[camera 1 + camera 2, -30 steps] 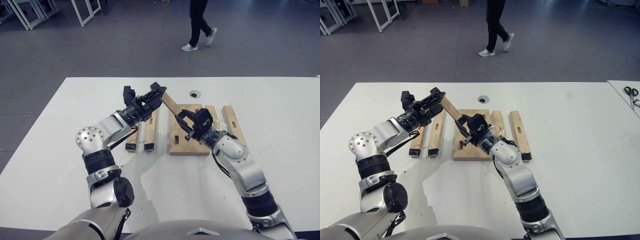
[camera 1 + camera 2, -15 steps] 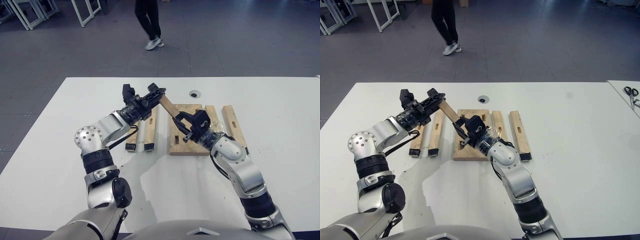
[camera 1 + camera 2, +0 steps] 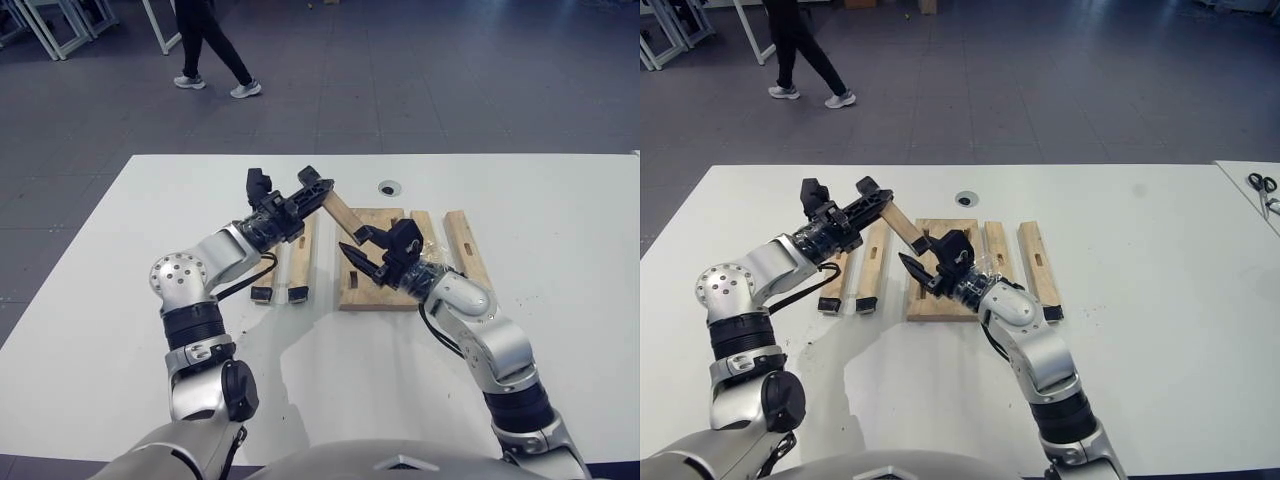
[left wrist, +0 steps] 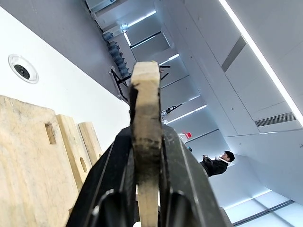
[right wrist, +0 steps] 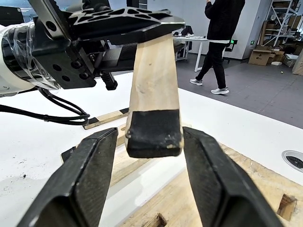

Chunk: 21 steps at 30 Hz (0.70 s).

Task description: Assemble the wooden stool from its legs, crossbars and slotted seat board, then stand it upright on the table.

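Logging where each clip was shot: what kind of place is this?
Probably a large robotics lab or workshop hall: a white worktable stands on an open grey tiled floor, with metal shelving and cardboard boxes along the far side.

A round black grommet (image 3: pixel 388 187) sits in the white table (image 3: pixel 110 300) toward its far edge, scissors (image 3: pixel 1262 183) lie on a neighbouring surface, and white frames (image 3: pixel 172 25) stand on the grey floor (image 3: pixel 450 70).

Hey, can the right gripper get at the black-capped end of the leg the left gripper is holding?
Probably yes. The right gripper is open, its fingers flanking the black cap of the leg with gaps either side and nothing between. The left gripper clamps the leg farther up.
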Tool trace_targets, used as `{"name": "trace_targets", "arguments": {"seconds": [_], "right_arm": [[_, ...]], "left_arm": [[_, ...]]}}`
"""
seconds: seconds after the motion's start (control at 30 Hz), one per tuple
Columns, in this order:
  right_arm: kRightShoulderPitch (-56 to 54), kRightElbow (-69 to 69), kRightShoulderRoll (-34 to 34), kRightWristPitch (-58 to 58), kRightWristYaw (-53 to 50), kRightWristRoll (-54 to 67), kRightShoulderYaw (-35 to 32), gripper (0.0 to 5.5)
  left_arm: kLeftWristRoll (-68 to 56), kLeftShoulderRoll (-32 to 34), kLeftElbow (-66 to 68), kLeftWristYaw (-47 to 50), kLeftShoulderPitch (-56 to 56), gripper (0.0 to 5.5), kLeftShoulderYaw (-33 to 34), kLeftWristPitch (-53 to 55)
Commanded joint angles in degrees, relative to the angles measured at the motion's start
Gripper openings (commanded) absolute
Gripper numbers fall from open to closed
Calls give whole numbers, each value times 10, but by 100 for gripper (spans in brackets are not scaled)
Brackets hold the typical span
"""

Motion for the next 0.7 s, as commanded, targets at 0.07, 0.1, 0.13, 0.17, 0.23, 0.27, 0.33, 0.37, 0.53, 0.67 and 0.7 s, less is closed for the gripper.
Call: {"name": "trace_targets", "arguments": {"seconds": [0.07,0.1,0.13,0.17,0.23,0.27,0.33,0.37,0.53,0.67,0.7], "right_arm": [[29,-3,-28,10,-2,-1,-26,329],[42,-5,-33,10,-7,-3,-32,343],[60,-11,-37,12,-11,-4,-36,366],[78,-18,-41,14,-16,-5,-38,386],[129,-50,-43,20,-38,-14,-32,413],[147,-67,-43,25,-52,-25,-24,435],[163,-87,-47,33,-84,-66,-1,482],[164,-93,-49,34,-93,-85,12,484],[160,-96,-43,38,-106,-111,23,484],[158,-94,-42,38,-106,-116,25,484],[158,-94,-41,38,-106,-117,24,484]], "left_arm": [[27,77,-55,2,15,41,56,-89],[25,88,-72,12,18,41,76,-110],[34,97,-100,30,28,41,92,-135],[46,99,-133,46,43,41,105,-165],[93,103,-189,78,70,41,76,-187],[120,91,-216,98,83,41,46,-196],[185,66,-248,127,102,41,-19,-226],[235,52,-252,143,111,41,-48,-262],[472,75,-157,138,129,41,-196,-404],[536,48,-102,141,142,41,-230,-457],[544,41,-91,141,144,41,-230,-468]]}}
